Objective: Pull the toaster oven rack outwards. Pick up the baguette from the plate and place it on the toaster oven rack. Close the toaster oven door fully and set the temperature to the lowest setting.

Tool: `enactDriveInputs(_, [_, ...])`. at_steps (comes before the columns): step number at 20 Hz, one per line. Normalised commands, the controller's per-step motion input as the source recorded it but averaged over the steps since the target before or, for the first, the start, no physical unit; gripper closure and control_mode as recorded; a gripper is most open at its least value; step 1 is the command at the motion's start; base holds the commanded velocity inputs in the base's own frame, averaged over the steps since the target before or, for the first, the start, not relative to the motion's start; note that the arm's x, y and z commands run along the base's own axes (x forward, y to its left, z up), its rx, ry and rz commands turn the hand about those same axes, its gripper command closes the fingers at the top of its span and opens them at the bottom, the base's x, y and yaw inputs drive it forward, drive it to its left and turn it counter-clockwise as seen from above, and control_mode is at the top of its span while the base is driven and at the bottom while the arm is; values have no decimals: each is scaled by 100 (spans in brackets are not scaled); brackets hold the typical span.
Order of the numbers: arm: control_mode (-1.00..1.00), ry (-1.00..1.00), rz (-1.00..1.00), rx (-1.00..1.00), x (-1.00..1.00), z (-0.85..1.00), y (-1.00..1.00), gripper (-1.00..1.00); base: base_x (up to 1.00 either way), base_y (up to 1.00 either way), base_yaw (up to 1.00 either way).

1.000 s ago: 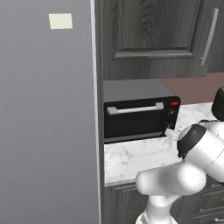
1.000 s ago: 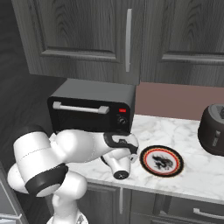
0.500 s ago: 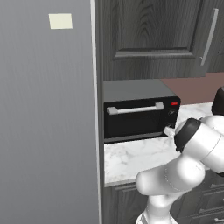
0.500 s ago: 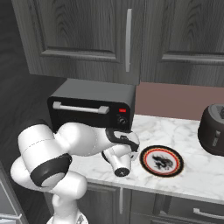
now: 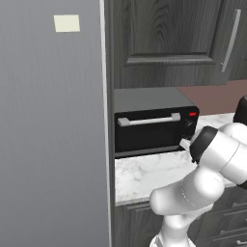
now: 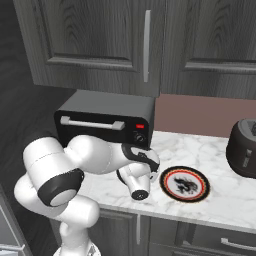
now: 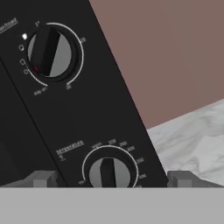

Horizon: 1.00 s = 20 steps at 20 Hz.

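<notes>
The toaster oven [image 6: 105, 122] stands on the marble bench [image 6: 210, 150] with the toaster oven door [image 5: 147, 129] shut, its silver handle [image 6: 93, 123] running level across the top edge; the plate [image 6: 184, 183] lies on the bench to the right of the oven and carries no bread, so the baguette is judged to be inside on the rack, though the dark glass hides both; what remains looks to be the temperature setting; the claw [image 7: 107, 178] is released, its two dark tips standing wide to either side of the temperature knob [image 7: 109, 172] in the hand view, not yet touching it; that lower knob lies straight ahead of the claw and between the tips, its raised grip bar running away from the camera roughly at right angles to the line between the tips, so a short advance should bring the fingers either side of the bar; the upper knob [image 7: 50, 51] sits well apart, further up the black panel.
</notes>
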Motion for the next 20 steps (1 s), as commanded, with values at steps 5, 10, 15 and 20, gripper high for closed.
enactDriveInputs(5, [-100, 0, 0, 0, 8, 0, 0, -100, 0, 0, 0])
enactDriveInputs(10, [-100, 0, 0, 0, 15, 0, 0, -100, 0, 0, 0])
enactDriveInputs(15, [-100, 0, 0, 0, 13, 0, 0, -100, 0, 0, 0])
enactDriveInputs(20, [-100, 0, 0, 0, 0, -3, 0, -100, 0, 0, 0])
